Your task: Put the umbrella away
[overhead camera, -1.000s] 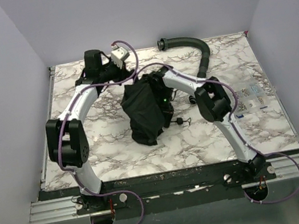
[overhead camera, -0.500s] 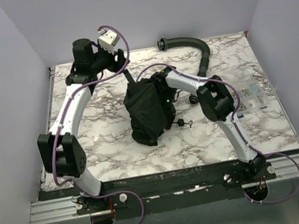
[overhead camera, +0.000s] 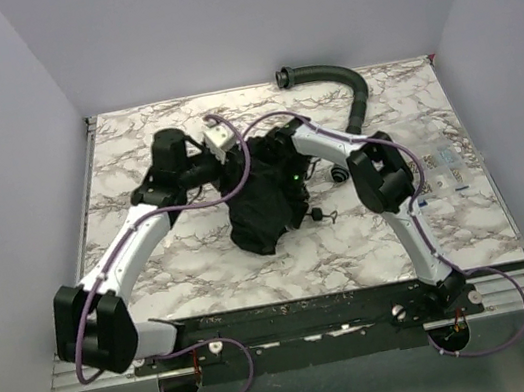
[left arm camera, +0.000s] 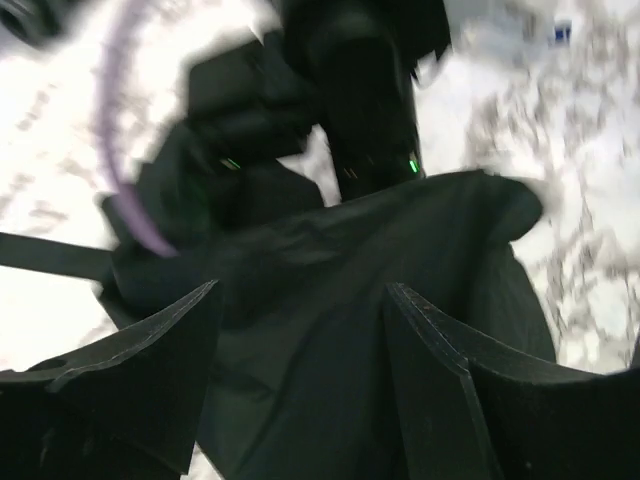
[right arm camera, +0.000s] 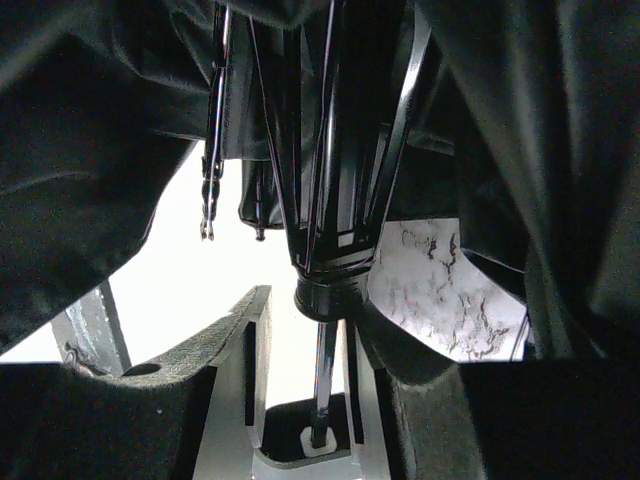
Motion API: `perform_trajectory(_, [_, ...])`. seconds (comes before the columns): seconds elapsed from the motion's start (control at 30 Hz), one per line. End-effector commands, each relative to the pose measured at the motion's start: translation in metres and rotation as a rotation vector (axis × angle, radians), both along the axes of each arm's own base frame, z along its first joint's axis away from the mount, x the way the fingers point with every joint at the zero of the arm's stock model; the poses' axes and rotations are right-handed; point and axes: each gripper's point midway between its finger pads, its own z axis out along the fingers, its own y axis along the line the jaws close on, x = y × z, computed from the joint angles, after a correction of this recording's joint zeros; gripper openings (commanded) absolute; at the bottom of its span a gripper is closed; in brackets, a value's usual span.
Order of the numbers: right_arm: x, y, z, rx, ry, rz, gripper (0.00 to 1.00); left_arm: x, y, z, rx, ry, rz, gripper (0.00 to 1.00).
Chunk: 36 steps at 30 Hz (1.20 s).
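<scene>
Black fabric of the umbrella [overhead camera: 263,211] lies in a loose, half-collapsed heap in the middle of the marble table [overhead camera: 203,262]. The canopy is unwrapped, so most of the putting away looks undone. The left gripper [left arm camera: 300,300] hangs spread wide over the cloth. Beyond it, the right gripper [right arm camera: 312,330] stands parted around the thin shaft [right arm camera: 322,385], not pinching it.

no lettering can be read in any view — the small printed slips [overhead camera: 438,171] at the right side of the marble table [overhead camera: 350,233] bear marks, but too small to make out.
</scene>
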Motion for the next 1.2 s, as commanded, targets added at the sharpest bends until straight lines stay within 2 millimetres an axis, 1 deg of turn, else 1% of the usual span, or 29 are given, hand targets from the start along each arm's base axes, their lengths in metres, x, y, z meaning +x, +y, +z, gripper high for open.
perform_trajectory(0.0, [0.011, -0.004, -0.032, 0.001, -0.061, 0.047, 0.38, -0.001, -0.012, -0.063, 0.190, -0.005, -0.081, 0.56])
perform_trajectory(0.03, [0.011, -0.004, -0.032, 0.004, -0.058, 0.048, 0.37, 0.010, -0.010, -0.076, 0.241, 0.016, -0.057, 0.47])
perform_trajectory(0.07, [0.009, -0.005, -0.032, 0.006, -0.051, 0.052, 0.36, 0.018, -0.004, -0.088, 0.298, 0.048, -0.032, 0.35])
perform_trajectory(0.1, [0.008, -0.006, -0.031, 0.008, -0.043, 0.050, 0.35, 0.026, -0.001, -0.100, 0.339, 0.075, -0.015, 0.29])
perform_trajectory(0.13, [0.007, -0.007, -0.030, 0.014, -0.036, 0.053, 0.35, 0.030, 0.000, -0.108, 0.363, 0.095, -0.009, 0.22])
perform_trajectory(0.17, [0.008, -0.007, -0.030, 0.023, -0.031, 0.045, 0.35, 0.031, -0.002, -0.117, 0.379, 0.112, -0.020, 0.15])
perform_trajectory(0.23, [0.010, -0.009, -0.027, 0.040, -0.021, 0.031, 0.36, 0.031, -0.005, -0.131, 0.451, 0.133, -0.033, 0.06])
perform_trajectory(0.27, [0.010, -0.010, -0.025, 0.049, -0.017, 0.034, 0.37, 0.029, -0.007, -0.135, 0.479, 0.138, -0.043, 0.00])
perform_trajectory(0.37, [0.011, -0.010, -0.017, 0.073, -0.021, 0.031, 0.39, 0.025, -0.006, -0.147, 0.517, 0.196, -0.043, 0.00])
perform_trajectory(0.47, [0.013, -0.007, -0.010, 0.092, -0.035, 0.030, 0.46, 0.022, -0.002, -0.148, 0.521, 0.213, -0.017, 0.00])
perform_trajectory(0.5, [0.013, -0.006, -0.010, 0.095, -0.040, 0.030, 0.46, 0.024, -0.002, -0.143, 0.505, 0.203, 0.000, 0.05])
perform_trajectory(0.53, [0.014, -0.006, -0.011, 0.093, -0.044, 0.028, 0.47, 0.025, -0.003, -0.133, 0.474, 0.192, 0.026, 0.13])
perform_trajectory(0.57, [0.015, -0.007, -0.013, 0.088, -0.042, 0.025, 0.47, 0.028, -0.004, -0.120, 0.435, 0.174, 0.047, 0.19])
perform_trajectory(0.63, [0.014, -0.008, -0.019, 0.076, -0.034, 0.022, 0.47, 0.030, -0.011, -0.081, 0.324, 0.128, 0.058, 0.32])
perform_trajectory(0.67, [0.013, -0.009, -0.022, 0.070, -0.029, 0.019, 0.50, 0.030, -0.013, -0.058, 0.269, 0.093, 0.066, 0.45])
perform_trajectory(0.73, [0.012, -0.009, -0.026, 0.065, -0.024, 0.016, 0.50, 0.027, -0.020, -0.015, 0.167, 0.008, 0.053, 0.60])
perform_trajectory(0.77, [0.013, -0.009, -0.026, 0.064, -0.028, 0.016, 0.50, 0.023, -0.023, 0.006, 0.119, -0.023, 0.033, 0.63])
perform_trajectory(0.83, [0.013, -0.009, -0.026, 0.062, -0.030, 0.013, 0.51, 0.014, -0.027, 0.039, 0.039, -0.067, 0.003, 0.64])
perform_trajectory(0.9, [0.014, -0.009, -0.026, 0.065, -0.033, 0.012, 0.51, 0.003, -0.028, 0.062, -0.023, -0.103, -0.025, 0.65])
perform_trajectory(0.93, [0.013, -0.009, -0.025, 0.066, -0.032, 0.012, 0.51, 0.000, -0.026, 0.067, -0.034, -0.115, -0.030, 0.65])
perform_trajectory(0.97, [0.013, -0.009, -0.025, 0.068, -0.033, 0.013, 0.51, -0.005, -0.023, 0.066, -0.034, -0.114, -0.032, 0.65])
perform_trajectory(1.0, [0.013, -0.008, -0.023, 0.072, -0.034, 0.013, 0.51, -0.009, -0.019, 0.059, -0.025, -0.103, -0.042, 0.64])
perform_trajectory(1.03, [0.013, -0.008, -0.023, 0.075, -0.037, 0.013, 0.51, -0.012, -0.013, 0.046, -0.006, -0.083, -0.039, 0.63])
perform_trajectory(1.07, [0.013, -0.008, -0.022, 0.079, -0.039, 0.015, 0.52, -0.017, -0.009, 0.028, 0.022, -0.052, -0.046, 0.61])
perform_trajectory(1.13, [0.012, -0.009, -0.021, 0.083, -0.040, 0.018, 0.52, -0.028, -0.002, -0.007, 0.077, -0.001, -0.062, 0.57])
perform_trajectory(1.17, [0.013, -0.008, -0.021, 0.087, -0.043, 0.019, 0.52, -0.036, -0.001, -0.020, 0.101, 0.013, -0.083, 0.55])
